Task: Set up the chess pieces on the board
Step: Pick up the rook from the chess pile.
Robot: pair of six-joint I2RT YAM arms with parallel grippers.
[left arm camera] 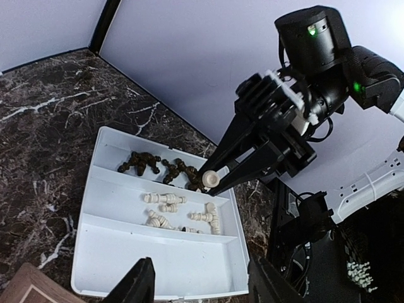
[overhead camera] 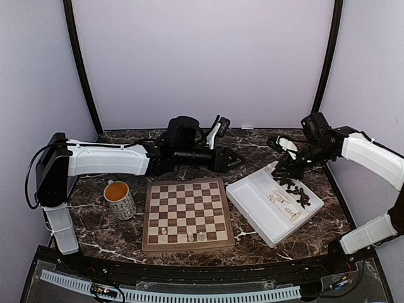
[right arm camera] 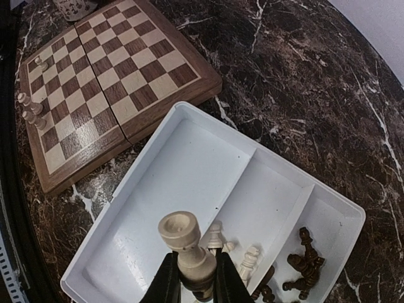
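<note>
Right gripper (left arm camera: 213,178) is clamped on one cream chess piece (right arm camera: 183,237). It's pinched low on the body between both fingers, just over the white tray (right arm camera: 183,164) at the dark-piece end. Left gripper (left arm camera: 202,285) hangs about half open with nothing in it, moving beyond the board (overhead camera: 186,202) toward the right gripper and looking across at the tray.

The rest of the pieces lie loose in the tray: cream ones (left arm camera: 167,205) in the middle compartment, dark ones (left arm camera: 148,163) in the far one. Three cream pieces (overhead camera: 190,236) stand on the board's near rows.

The held piece's long axis runs along the fingers. Its wide flat end sticks out past the tips, slanting down toward the tray. That end reads as a rook's crown, but I can't rule out that it's the base.

Step in hand, as I judge it, is bringing the piece to the left gripper to hand it over. To do it well:
- I go straight up first so the piece clears the tray wall and drags no neighbours.
- I carry left until the piece is between the left gripper's open fingers.
- If the crown leads, the piece won't stand from this grip, so the left gripper should take it by that end and leave the base free.
- I hold still until the left gripper has closed on it, then let go slowly.
</note>
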